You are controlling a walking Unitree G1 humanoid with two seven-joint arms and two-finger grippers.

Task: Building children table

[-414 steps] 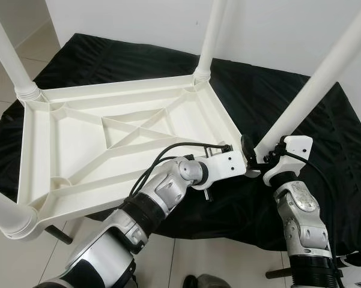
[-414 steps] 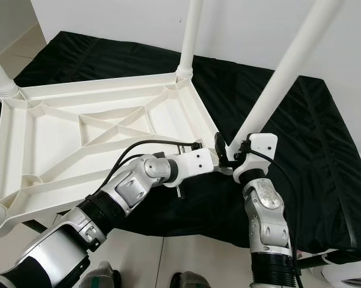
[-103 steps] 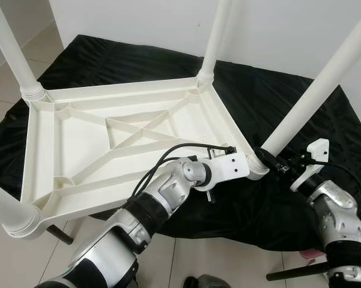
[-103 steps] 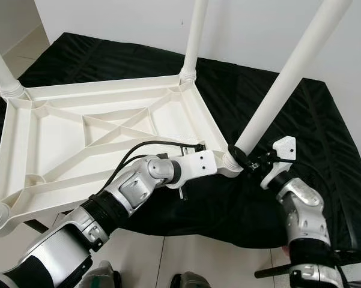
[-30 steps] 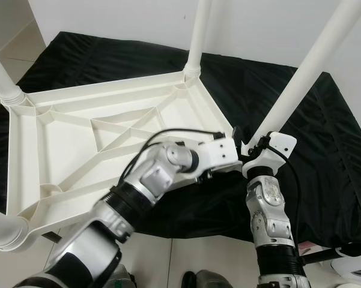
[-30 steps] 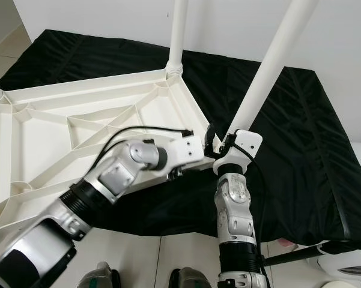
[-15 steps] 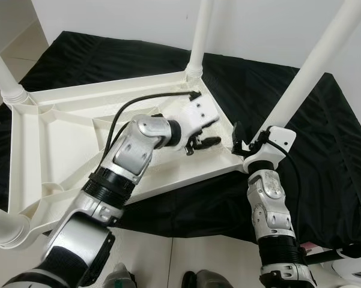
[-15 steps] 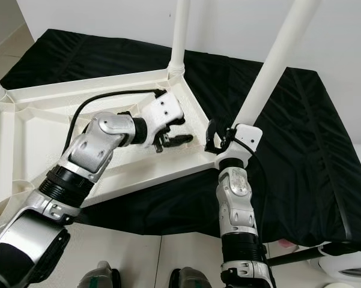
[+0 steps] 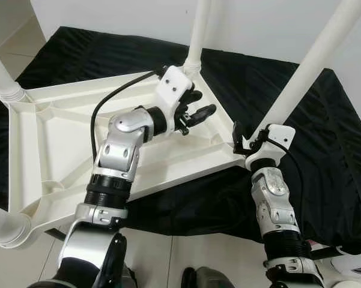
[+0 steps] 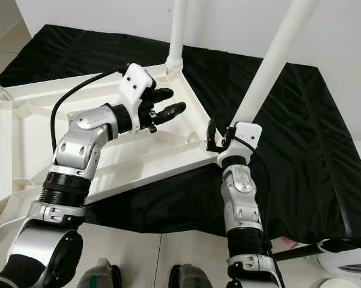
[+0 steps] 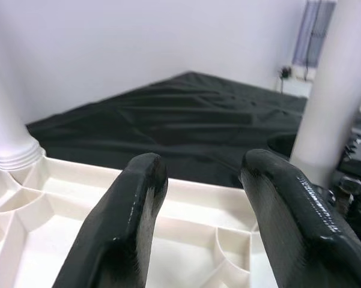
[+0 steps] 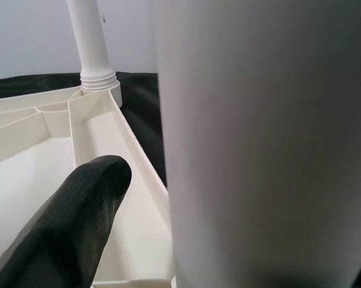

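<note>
— While the upturned white plastic table top (image 9: pixel 60 144) lies on black cloth (image 9: pixel 324 150), where's the left claw (image 9: pixel 195 106)?
— Above its far right corner, fingers apart.
— Wrist views?
— Right claw (image 10: pixel 219 139) at the near-right white leg (image 12: pixel 270 150); grip: cannot tell.

Upturned white table (image 9: pixel 54 144) on black cloth (image 9: pixel 300 156), left gripper (image 9: pixel 199 105) open above it, right gripper (image 9: pixel 240 139) at leg (image 9: pixel 300 72)

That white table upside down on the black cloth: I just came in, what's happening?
The robot is assembling the table, which lies top down on the black cloth. Its right gripper is at the base of the near-right leg. The left gripper, jaws open, hovers over the frame near the far leg.
</note>
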